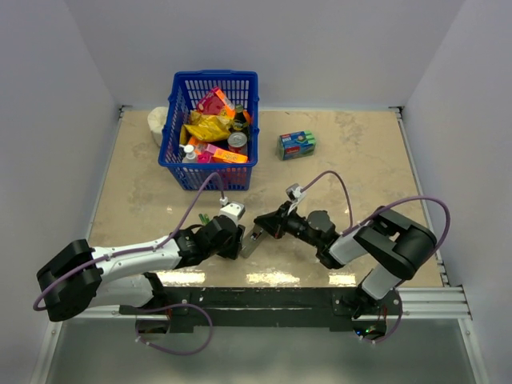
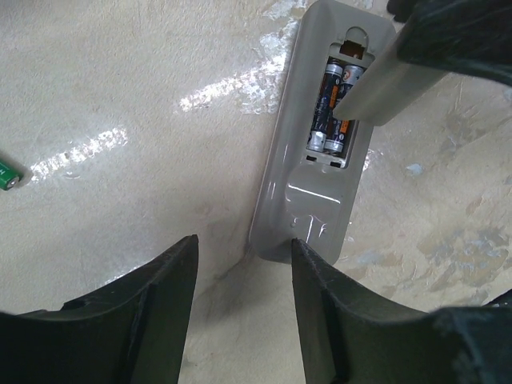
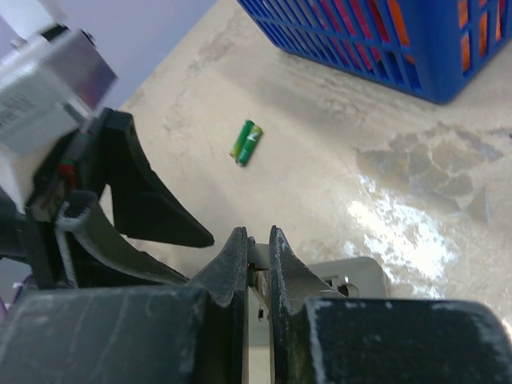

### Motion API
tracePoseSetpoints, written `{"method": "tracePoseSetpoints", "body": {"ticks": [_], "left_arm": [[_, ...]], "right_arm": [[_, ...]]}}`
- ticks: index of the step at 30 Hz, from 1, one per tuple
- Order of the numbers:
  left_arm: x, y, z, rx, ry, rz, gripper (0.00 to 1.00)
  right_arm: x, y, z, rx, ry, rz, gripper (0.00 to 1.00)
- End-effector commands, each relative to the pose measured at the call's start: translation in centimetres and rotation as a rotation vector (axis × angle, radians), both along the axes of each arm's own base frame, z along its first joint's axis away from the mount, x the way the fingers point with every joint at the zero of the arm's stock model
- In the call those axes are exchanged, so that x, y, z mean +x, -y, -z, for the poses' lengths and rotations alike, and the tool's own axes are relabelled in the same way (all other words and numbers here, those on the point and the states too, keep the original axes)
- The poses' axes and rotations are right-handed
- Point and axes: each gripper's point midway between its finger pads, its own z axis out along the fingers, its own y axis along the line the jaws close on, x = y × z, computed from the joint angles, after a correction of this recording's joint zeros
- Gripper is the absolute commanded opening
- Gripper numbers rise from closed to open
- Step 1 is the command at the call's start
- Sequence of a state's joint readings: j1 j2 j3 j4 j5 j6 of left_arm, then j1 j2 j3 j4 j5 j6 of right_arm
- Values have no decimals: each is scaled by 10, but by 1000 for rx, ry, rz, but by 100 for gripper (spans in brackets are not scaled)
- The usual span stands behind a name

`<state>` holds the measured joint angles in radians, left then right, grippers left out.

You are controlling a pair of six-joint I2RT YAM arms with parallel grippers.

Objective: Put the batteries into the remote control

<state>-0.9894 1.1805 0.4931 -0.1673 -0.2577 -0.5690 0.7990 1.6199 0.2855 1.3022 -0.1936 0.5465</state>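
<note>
The grey remote control [image 2: 300, 204] lies back-up on the table with its battery bay uncovered. Two dark batteries [image 2: 332, 112] sit side by side inside the bay. My right gripper [image 3: 258, 236] is shut on the thin grey cover [image 2: 384, 84], held tilted over the bay's right side and hiding part of the right battery's middle. My left gripper [image 2: 244, 244] stands open at the remote's near end, its right fingertip against that end's edge and nothing between its jaws. From above, both grippers meet over the remote [image 1: 250, 240].
A pair of bright-green sticks [image 3: 246, 142] lies on the table left of the remote. A blue basket [image 1: 210, 128] full of packets stands at the back. A white object [image 1: 158, 124] sits at its left, and a blue-green box [image 1: 296, 145] to its right.
</note>
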Motion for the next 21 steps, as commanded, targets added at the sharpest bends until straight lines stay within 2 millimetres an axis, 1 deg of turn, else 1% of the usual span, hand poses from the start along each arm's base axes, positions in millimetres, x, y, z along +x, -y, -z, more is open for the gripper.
{"method": "tracePoseSetpoints", "body": {"ticks": [1, 5, 6, 8, 17, 21], "left_arm": [[6, 8, -5, -50, 13, -25, 54], [6, 9, -5, -52, 11, -21, 54], [6, 10, -5, -52, 9, -19, 54], [5, 10, -4, -49, 5, -20, 54], [4, 11, -2, -47, -3, -11, 53], [5, 13, -2, -47, -3, -7, 51]], "right_arm": [[5, 2, -59, 194, 172, 41, 0], [5, 0, -51, 193, 150, 37, 0], [4, 1, -54, 207, 155, 36, 0], [3, -1, -52, 216, 143, 32, 0], [-2, -5, -57, 253, 136, 26, 0], [-1, -5, -58, 255, 138, 32, 0]]}}
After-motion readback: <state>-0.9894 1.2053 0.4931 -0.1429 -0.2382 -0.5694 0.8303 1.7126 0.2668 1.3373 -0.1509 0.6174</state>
